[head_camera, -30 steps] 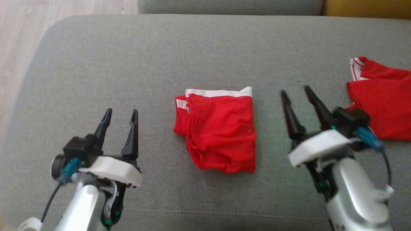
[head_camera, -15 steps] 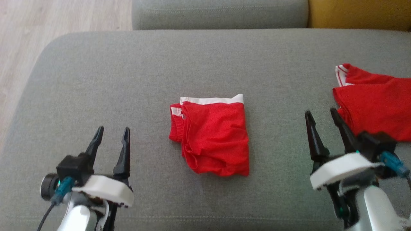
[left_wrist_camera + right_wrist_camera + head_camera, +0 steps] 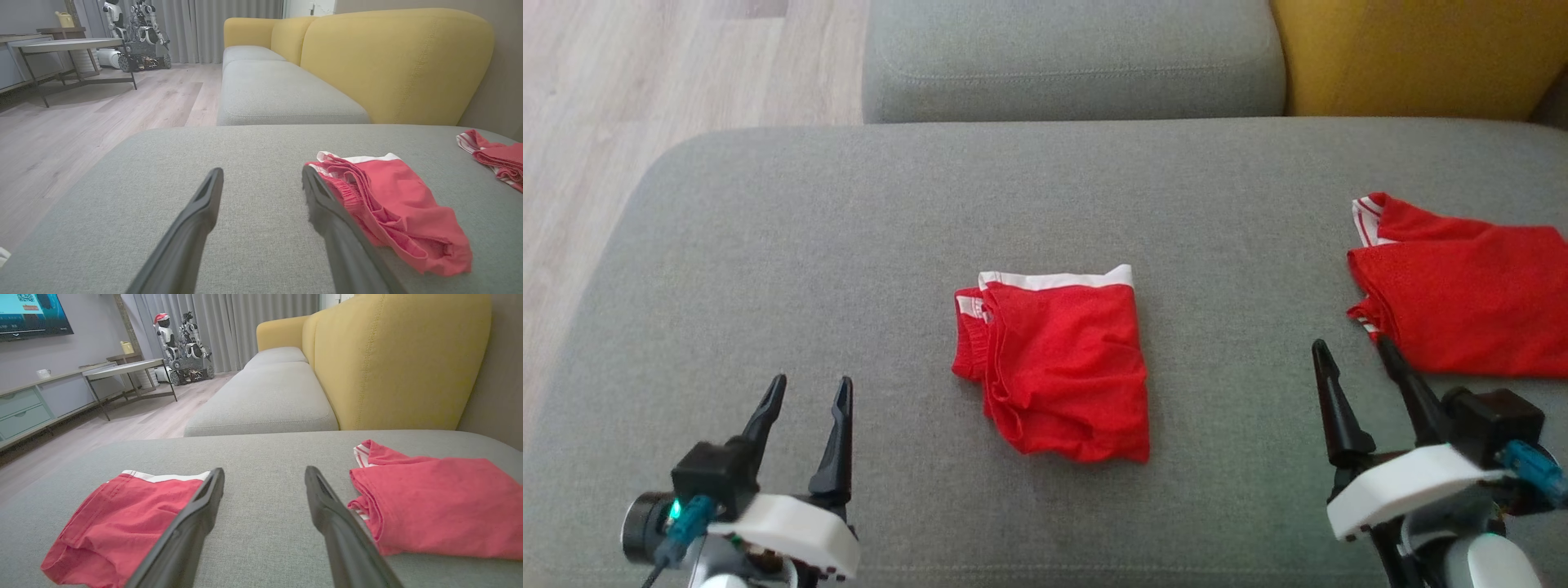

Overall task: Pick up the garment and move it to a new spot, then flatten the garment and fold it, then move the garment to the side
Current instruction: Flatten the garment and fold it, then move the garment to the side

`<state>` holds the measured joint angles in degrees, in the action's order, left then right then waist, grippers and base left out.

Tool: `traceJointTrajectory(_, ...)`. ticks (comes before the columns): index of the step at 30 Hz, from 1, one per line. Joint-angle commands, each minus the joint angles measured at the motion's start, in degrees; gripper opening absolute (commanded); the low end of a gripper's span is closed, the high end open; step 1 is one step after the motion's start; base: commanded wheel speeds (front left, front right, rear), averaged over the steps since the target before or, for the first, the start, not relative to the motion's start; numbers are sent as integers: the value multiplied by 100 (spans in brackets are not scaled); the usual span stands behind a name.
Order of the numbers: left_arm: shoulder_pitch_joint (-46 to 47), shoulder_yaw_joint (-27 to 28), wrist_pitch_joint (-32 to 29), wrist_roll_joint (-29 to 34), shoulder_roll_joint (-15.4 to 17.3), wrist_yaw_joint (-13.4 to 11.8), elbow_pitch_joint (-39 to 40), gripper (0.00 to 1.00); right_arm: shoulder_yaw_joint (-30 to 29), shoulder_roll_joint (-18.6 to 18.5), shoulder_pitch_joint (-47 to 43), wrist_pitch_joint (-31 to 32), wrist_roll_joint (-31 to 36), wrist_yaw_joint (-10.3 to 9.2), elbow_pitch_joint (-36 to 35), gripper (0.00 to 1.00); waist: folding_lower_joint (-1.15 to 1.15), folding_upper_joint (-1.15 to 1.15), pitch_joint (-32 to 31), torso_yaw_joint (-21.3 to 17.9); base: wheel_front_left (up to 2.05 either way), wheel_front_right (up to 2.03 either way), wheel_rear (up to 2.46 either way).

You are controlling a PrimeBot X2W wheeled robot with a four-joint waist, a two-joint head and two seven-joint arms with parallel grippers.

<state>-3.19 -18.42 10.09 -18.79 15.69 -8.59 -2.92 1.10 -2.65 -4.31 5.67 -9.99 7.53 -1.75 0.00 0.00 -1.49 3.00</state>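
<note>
Folded red garment (image 3: 1054,367) lies mid-cushion on the grey sofa (image 3: 849,245), untouched. My left gripper (image 3: 811,381) and right gripper (image 3: 1352,345) flank it, both released and empty. A second red garment (image 3: 1462,314) lies beside the right gripper.

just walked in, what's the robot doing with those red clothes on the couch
A two-armed robot is working over a grey sofa cushion. A folded red garment with a white waistband lies in the middle of it, and a second red garment lies off to the robot's right. Nothing is held: the left gripper and right gripper hover open either side of the folded one. Moving it aside is not yet done.
</note>
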Motion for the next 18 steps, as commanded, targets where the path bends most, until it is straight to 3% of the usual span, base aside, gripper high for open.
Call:
traceJointTrajectory(1, 219, 198, 3, 37, 134, -25, 218, 100, 92, -22, 150, 3, 78, -4, -270, 100, 0, 0, -29, -4, 0, 0, 0)
traceJointTrajectory(18, 120, 183, -94, 32, 189, -193, 310, 100, -40, -22, -34, 128, 115, -4, -452, 100, 0, 0, -153, 7, 0, 0, 0)
